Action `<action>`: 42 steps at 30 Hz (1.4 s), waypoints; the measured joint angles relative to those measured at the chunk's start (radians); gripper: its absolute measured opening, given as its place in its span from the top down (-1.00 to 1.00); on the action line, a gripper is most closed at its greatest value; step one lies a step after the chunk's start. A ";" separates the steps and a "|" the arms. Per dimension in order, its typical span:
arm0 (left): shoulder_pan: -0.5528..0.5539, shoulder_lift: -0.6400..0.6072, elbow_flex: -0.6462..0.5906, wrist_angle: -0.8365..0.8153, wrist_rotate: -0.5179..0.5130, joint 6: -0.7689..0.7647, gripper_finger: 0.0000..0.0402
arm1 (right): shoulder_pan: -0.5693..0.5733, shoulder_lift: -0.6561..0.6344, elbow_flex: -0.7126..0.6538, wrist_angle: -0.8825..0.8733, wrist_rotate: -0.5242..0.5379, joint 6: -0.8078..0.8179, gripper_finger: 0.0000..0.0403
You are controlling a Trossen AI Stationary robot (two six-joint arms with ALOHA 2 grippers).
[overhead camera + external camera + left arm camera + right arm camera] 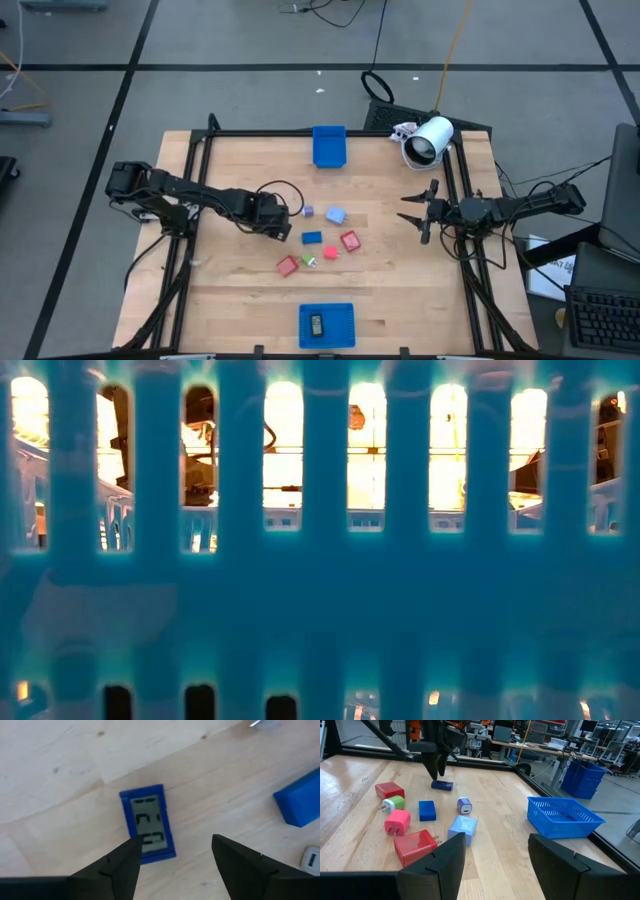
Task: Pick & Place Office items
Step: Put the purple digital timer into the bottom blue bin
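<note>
A small blue flat piece with a grey display [147, 826] lies flat on the wooden table; it shows dark blue [441, 784] in the right wrist view. My left gripper [172, 851] [277, 228] points down just above it, open, apparently clear of the piece. To its right lie the other office items: a blue block [312, 238], a purple cube [308, 212], a light blue block [335, 215], red blocks [350, 241] [288, 265] and a green bit [310, 260]. My right gripper [497, 845] [412, 212] waits open and level at the table's right edge.
One blue tray [329, 146] stands at the far edge. Another blue tray [345, 325] at the near edge holds a dark piece [316, 324]. A white cylindrical device [430, 140] lies at the far right. A blue slatted wall [320, 590] fills the low view.
</note>
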 joint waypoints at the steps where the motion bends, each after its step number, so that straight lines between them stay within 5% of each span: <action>1: 0.000 0.002 0.000 -0.012 0.000 -0.011 -0.18 | 0.000 0.000 0.000 0.000 0.000 0.000 -0.03; 7: 0.000 0.015 0.000 -0.106 -0.034 -0.076 -0.19 | 0.000 0.000 0.000 0.000 0.000 0.000 -0.01; 31: -0.013 0.106 0.001 -0.044 -0.053 -0.055 -0.56 | 0.000 0.000 0.000 0.000 0.000 0.000 -0.02; 42: -0.020 0.162 0.004 -0.016 -0.045 -0.077 -0.48 | 0.000 0.000 0.000 0.000 0.000 0.000 -0.03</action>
